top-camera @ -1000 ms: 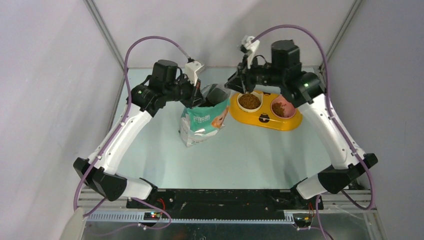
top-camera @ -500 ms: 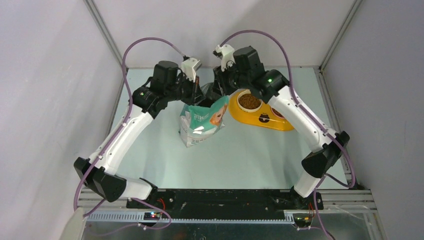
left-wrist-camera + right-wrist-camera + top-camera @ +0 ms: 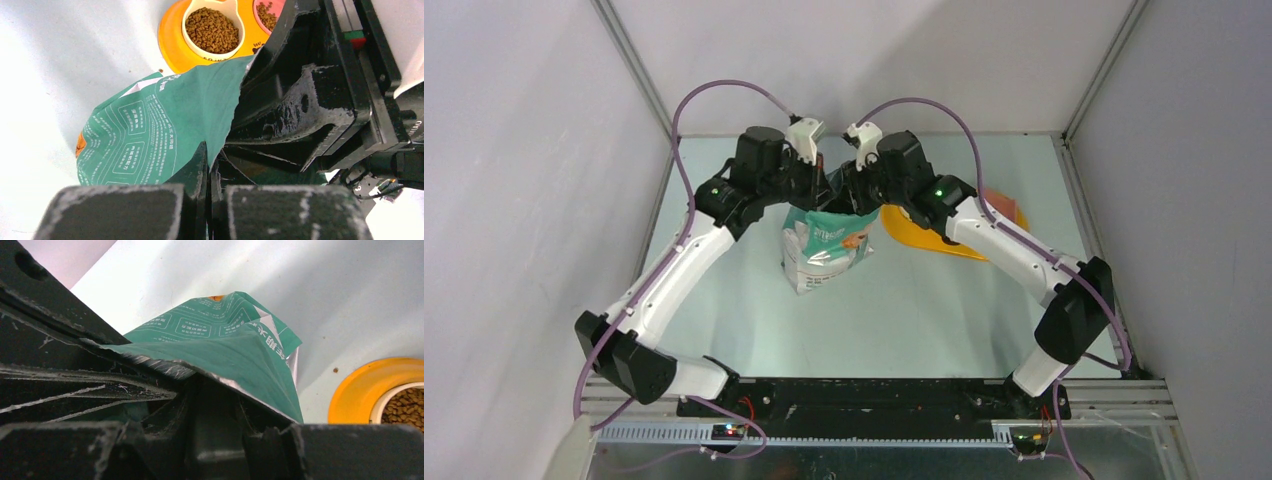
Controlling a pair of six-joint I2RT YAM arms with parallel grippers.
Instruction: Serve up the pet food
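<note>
Dipping into the bag [image 3: 150,140] for a load goes best if the left gripper [image 3: 207,167], pinched tight on the bag's rim, holds the mouth wide while the right gripper [image 3: 852,190] enters at a slant (whether its fingers are apart or clamped on anything I cannot tell; the bag's mouth hides them). The bag is thin, crinkly teal film with a silvery lining, slumping softly. The pet food [image 3: 212,30], small rough brown pellets, heaps in the white cup of the smooth yellow feeder [image 3: 172,47], with some in the pink cup.
</note>
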